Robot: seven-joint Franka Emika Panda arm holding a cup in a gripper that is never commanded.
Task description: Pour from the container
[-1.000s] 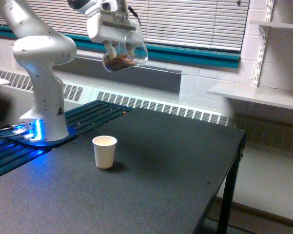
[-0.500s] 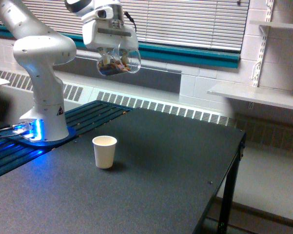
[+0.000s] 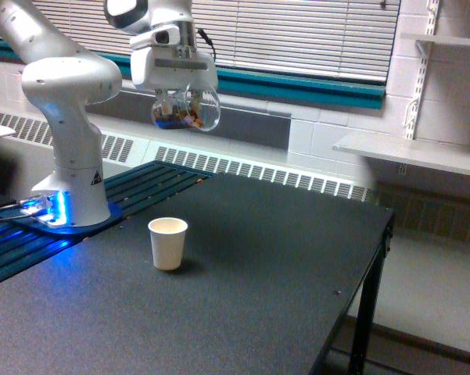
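The container [image 3: 189, 110] is a clear rounded jug with brownish and blue bits lying in its bottom. It hangs high above the table, under the white arm's hand, and my gripper [image 3: 177, 94] is shut on it. A small white paper cup [image 3: 168, 243] stands upright on the dark table [image 3: 242, 297], well below the jug and slightly to the exterior view's left of it. The jug is roughly level and nothing is falling from it.
The arm's white base [image 3: 72, 195] stands on a blue-lit plate at the table's left end. A radiator grille [image 3: 258, 172] and blinds run along the back wall. The table's right edge [image 3: 375, 258] drops off to the floor; white shelves [image 3: 407, 152] hang at the right.
The gripper and jug have moved toward the exterior view's left and a little lower, coming closer to above the paper cup. The cup has stayed put.
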